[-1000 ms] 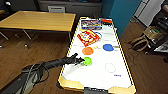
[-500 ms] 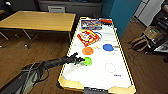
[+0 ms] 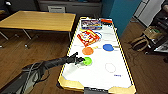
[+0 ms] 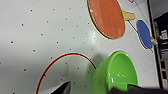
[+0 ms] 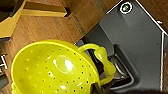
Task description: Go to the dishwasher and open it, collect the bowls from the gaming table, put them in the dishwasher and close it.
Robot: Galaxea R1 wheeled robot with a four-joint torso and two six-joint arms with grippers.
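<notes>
The gaming table (image 3: 120,53) has a glossy white top and a yellow edge band. A lime green bowl (image 3: 87,61) stands upright on it near its left edge. My left gripper (image 3: 80,60) reaches it from the left. In the left wrist view the left gripper (image 4: 98,85) is open, with one finger (image 4: 62,88) outside the green bowl (image 4: 117,72) and the other over its rim. A flat orange disc with a short handle (image 4: 107,17) and a blue one (image 4: 144,33) lie beyond. A yellow perforated bowl (image 5: 52,70) hangs in my right gripper above the floor.
A red game box (image 3: 88,37) and a second box (image 3: 91,24) lie on the far half of the gaming table. A wooden-topped table (image 3: 37,20) stands to the left. Bags (image 3: 142,40) sit on the floor to the right, by a teal wall (image 3: 125,12).
</notes>
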